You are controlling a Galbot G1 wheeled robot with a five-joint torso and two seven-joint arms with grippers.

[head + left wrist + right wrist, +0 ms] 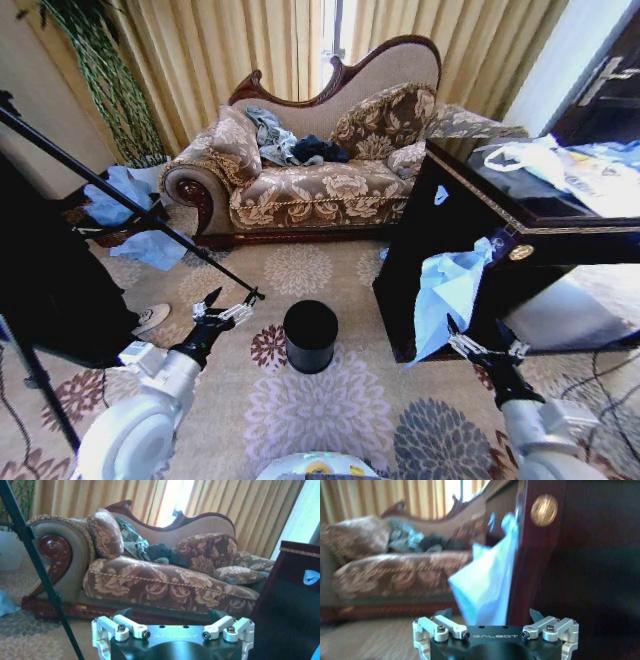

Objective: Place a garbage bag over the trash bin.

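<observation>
The right gripper (477,333) is spread wide and holds nothing, just below the garbage bag (447,288), which hangs from the edge of the dark cabinet (470,215). The left gripper (226,302) is also spread and empty, beside the trash bin (310,336) standing upright on the carpet (330,410)
</observation>
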